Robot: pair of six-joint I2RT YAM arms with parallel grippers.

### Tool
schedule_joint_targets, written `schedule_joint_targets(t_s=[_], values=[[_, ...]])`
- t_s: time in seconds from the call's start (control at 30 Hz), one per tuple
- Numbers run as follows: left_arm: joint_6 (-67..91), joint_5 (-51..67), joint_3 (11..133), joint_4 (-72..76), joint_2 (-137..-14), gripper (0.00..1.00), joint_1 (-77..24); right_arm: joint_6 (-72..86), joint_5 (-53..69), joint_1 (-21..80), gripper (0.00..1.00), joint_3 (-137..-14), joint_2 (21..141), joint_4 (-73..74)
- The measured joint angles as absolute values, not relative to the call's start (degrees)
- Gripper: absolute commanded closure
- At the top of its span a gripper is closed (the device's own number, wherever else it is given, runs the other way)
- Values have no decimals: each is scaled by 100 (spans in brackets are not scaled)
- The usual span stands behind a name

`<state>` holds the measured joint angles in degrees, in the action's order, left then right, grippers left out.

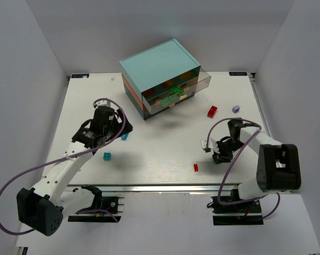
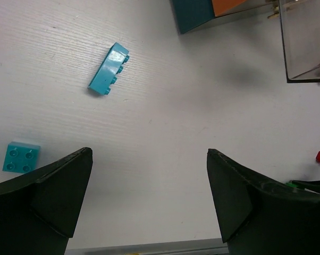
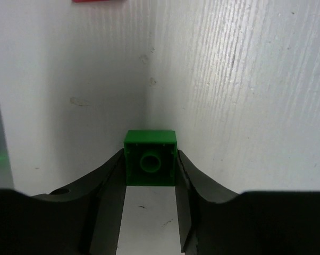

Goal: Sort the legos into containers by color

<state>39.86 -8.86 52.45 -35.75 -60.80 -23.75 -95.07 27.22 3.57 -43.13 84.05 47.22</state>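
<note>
Top external: the chest (image 1: 160,66) sits at the back, its drawer of greens (image 1: 152,103) pulled out. Your right gripper (image 1: 218,155), well in front of the chest's right side, is clamped on the green brick (image 3: 150,158). Lift straight, squeeze firmly, then carry to that drawer; left gripper (image 2: 149,154), front-left of the chest, gapes wide, empty.

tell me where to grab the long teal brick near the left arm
Take the long teal brick across its narrow middle, coming straight down with the open left claw turned to match its slant. It lies on its side, studs sideways, nothing crowding it.
</note>
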Motion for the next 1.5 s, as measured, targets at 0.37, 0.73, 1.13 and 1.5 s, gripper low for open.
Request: schedule_joint_targets(t_s=[0.37,0.73,1.13,1.5], values=[[4219,-1334,5216,-3804,-6272,2,-2314,-7067,4191,596,94,-7338,8329,4950],[4348,-1406,5048,-3979,-6713,2,-2121,-2373,3872,1494,93,-8958,9028,2290],[4541,-1426,4742,-4163,-6206,2,-2110,-908,3166,1804,43,-9983,10425,1780],[4593,-1428,4633,-4174,-6237,2,-2110,-607,3332,1726,50,-10073,10337,1782]])
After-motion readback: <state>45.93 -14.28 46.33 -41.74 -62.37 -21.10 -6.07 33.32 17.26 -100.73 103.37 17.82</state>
